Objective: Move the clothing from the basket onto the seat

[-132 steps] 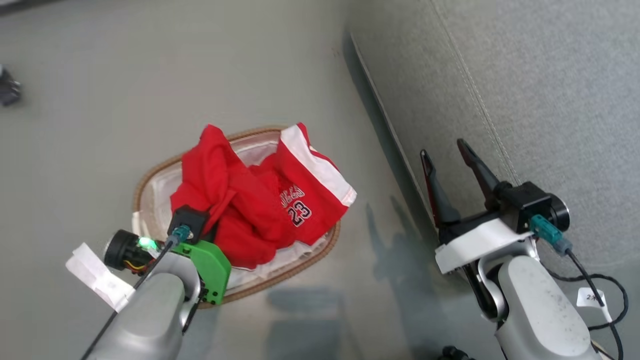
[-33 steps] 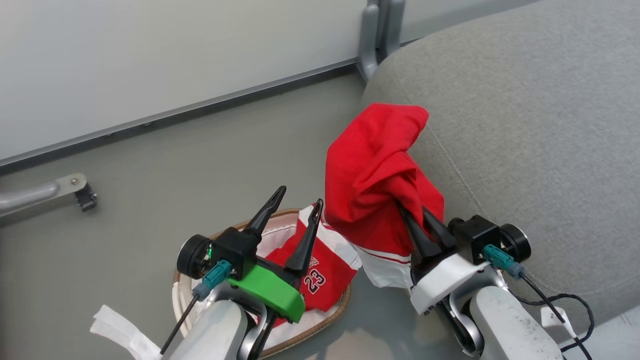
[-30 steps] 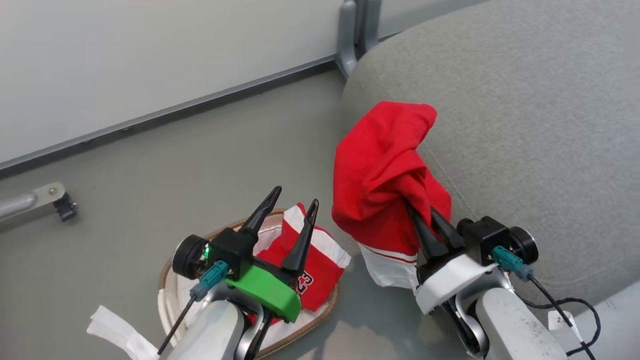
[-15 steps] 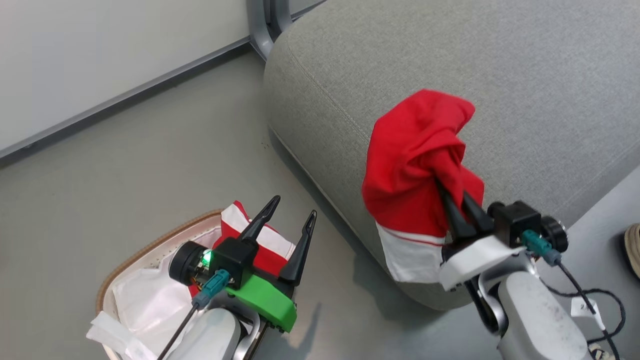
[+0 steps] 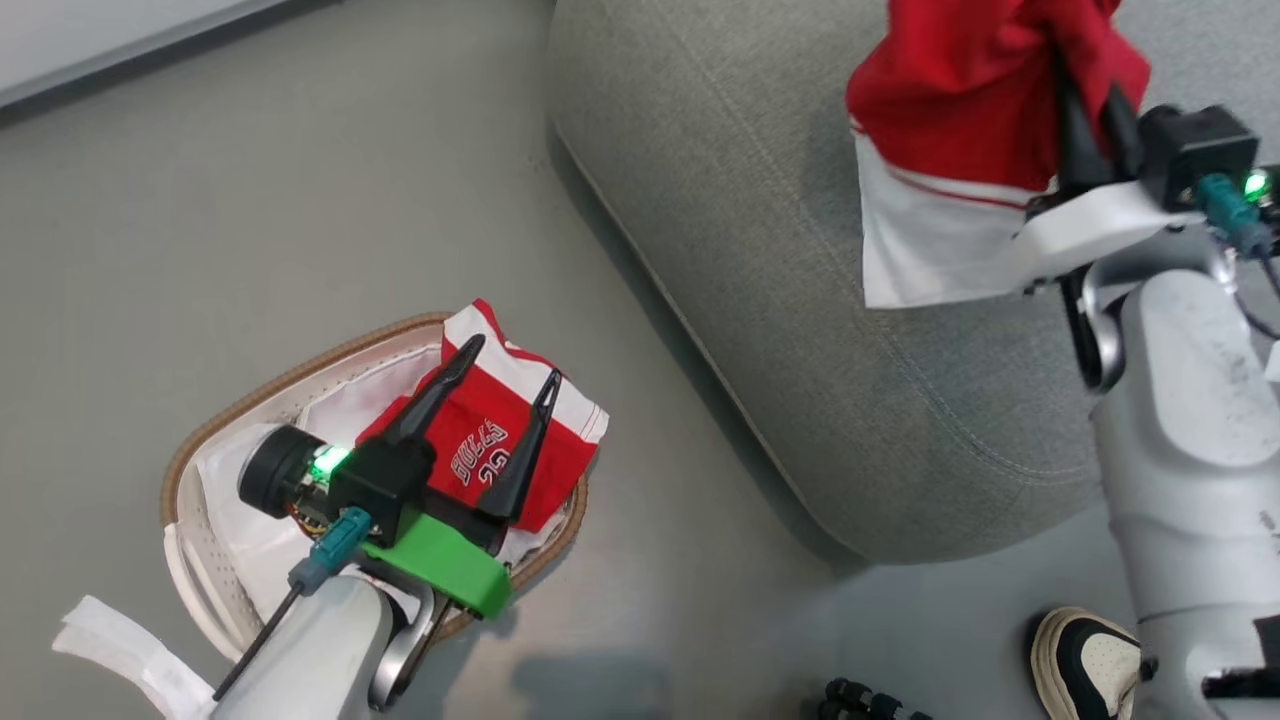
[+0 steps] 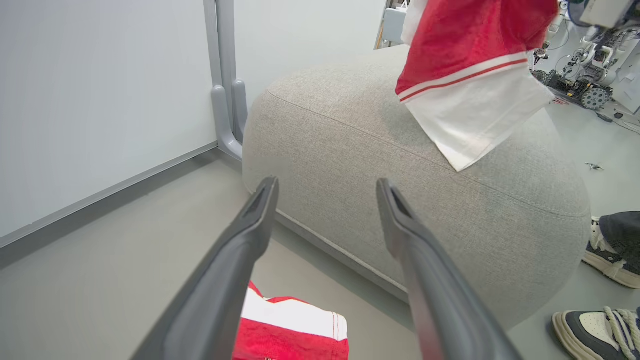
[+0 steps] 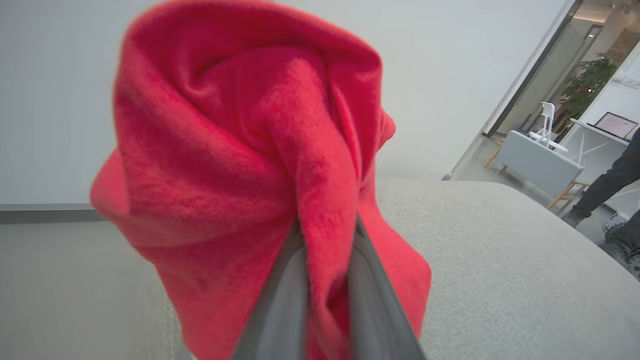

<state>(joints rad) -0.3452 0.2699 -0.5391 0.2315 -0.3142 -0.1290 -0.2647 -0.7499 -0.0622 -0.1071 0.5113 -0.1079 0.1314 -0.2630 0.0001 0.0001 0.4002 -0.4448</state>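
Clothing, two pieces, both bright red with white trim. The printed garment lies crumpled in the basket. The held garment hangs bunched over the seat, its white hem lowest. Basket, one, oval with a brown rim and a white liner, stands on the floor just beside the seat. Seat, one, grey and rounded. Left end effector, one: fingers spread wide and gripping nothing, poised over the printed garment and pointing towards the seat. Right end effector, one: raised high on its pale forearm, fingers pressed nearly together and pinching a fold of the held garment. The left wrist view adds the hem's red stripe, a grey upright post against the wall and two shoes on the floor, where the head view shows one shoe. The right wrist view shows the cloth wrapped over the fingertips and a person's leg in the background.
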